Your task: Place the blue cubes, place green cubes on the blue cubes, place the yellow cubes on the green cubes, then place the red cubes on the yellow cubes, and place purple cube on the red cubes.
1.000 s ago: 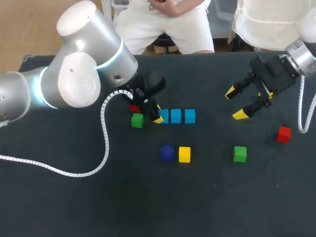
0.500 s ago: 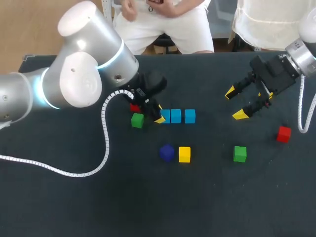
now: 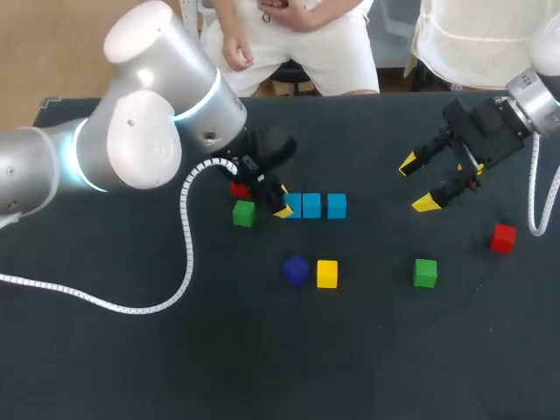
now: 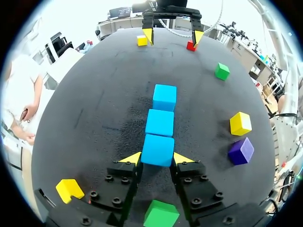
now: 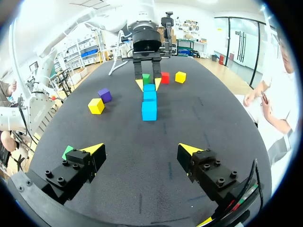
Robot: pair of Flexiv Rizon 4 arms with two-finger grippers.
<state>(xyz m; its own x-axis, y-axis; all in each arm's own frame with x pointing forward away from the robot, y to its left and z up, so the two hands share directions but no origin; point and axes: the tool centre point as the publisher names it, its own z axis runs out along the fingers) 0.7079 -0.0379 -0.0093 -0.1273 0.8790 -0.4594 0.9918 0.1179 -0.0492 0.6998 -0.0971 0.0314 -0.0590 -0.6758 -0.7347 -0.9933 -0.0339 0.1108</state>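
Jaws on the left gripper (image 4: 158, 159) are staying pinched on the blue cube (image 4: 157, 147) between them, two more blue cubes (image 4: 160, 122) lining up just ahead and nothing shifting, so release seems due, while the right gripper (image 5: 140, 149) is hanging wide open.

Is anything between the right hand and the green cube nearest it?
Nothing visible. The right hand, open, hangs over bare table, and the green cube lies in the open nearby. The red cube sits off to one side, not between them.
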